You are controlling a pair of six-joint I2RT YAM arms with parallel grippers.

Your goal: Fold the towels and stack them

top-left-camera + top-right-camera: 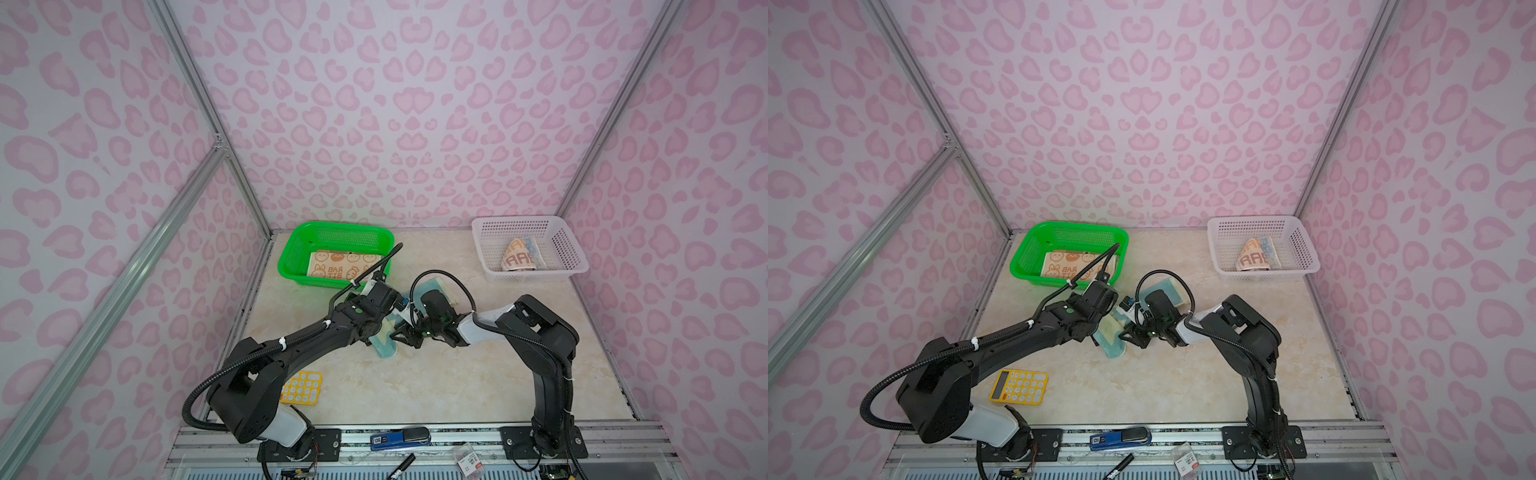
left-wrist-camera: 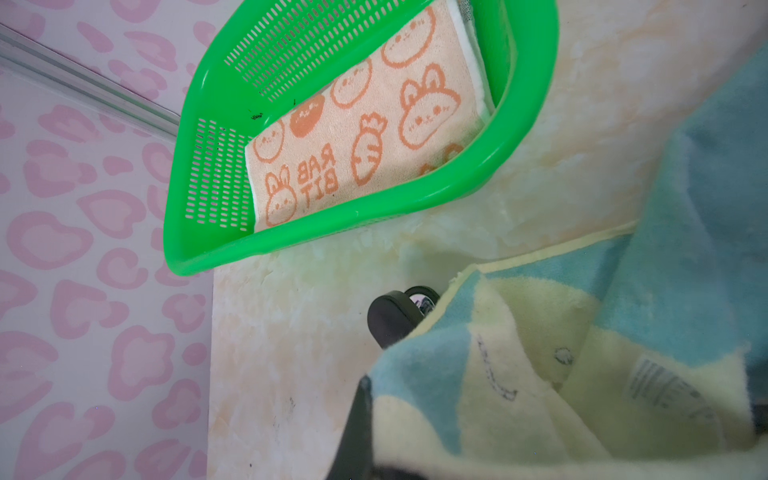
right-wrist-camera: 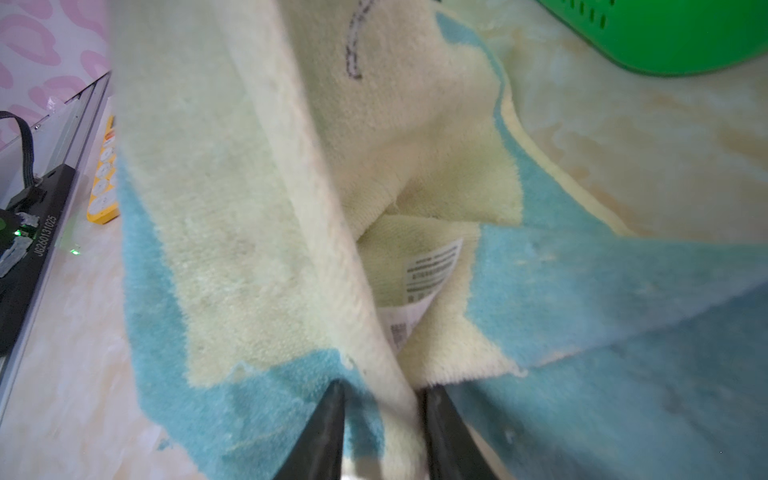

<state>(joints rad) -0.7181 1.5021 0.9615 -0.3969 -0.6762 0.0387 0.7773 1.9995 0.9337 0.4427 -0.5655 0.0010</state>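
Observation:
A light blue towel with a cream edge lies crumpled mid-table between the two arms. My left gripper is shut on it. In the left wrist view the towel drapes over the jaws and only one finger shows. My right gripper stands slightly open, with the towel's cream edge passing between its fingers. A folded beige rabbit-face towel lies in the green basket. A cream towel with "RAB" letters sits in the white basket.
A yellow calculator lies near the front left, partly under the left arm. A blue stapler and a black marker rest on the front rail. Pink patterned walls enclose the table on three sides.

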